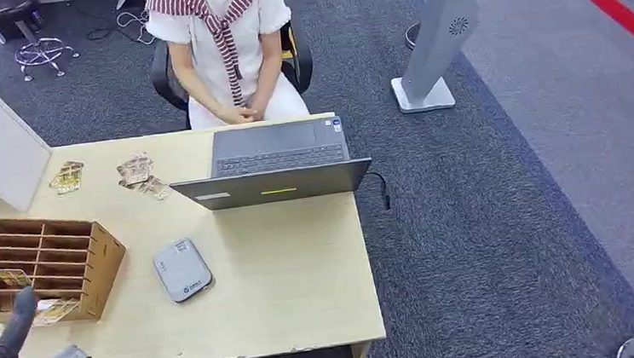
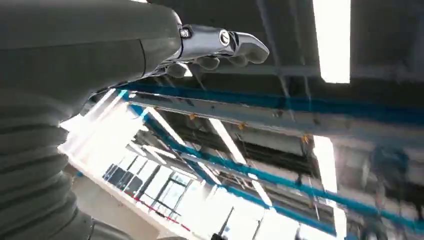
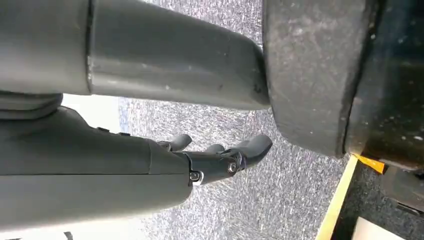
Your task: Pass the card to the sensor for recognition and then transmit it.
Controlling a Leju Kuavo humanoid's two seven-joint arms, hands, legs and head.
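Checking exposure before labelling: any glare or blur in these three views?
Head view: even light, sharp; the pale wooden desk shows no glare. Left wrist view: points up at the ceiling, fluorescent strips blown out, grey left hand dark against them. Right wrist view: right hand sharp, white overexposed patch behind it.

The head view is evenly and softly lit from above; the desk (image 1: 286, 267) is bright and shadows are faint, with a thin dark band under the laptop (image 1: 279, 169) lid and a soft one beside the wooden rack (image 1: 51, 264). Detail is slightly soft throughout, and the small print on the grey sensor (image 1: 182, 269) cannot be read. The left wrist view looks up into ceiling light strips (image 2: 332, 40) that blow out to white; windows (image 2: 165, 195) are also overexposed, and the blue beams (image 2: 280, 102) smear at the far edge. The left hand (image 2: 220, 47) is sharp against this glare. In the right wrist view the right hand (image 3: 220, 157) is dim and in shade, with a white overexposed patch behind it and grainy carpet (image 3: 280, 200).
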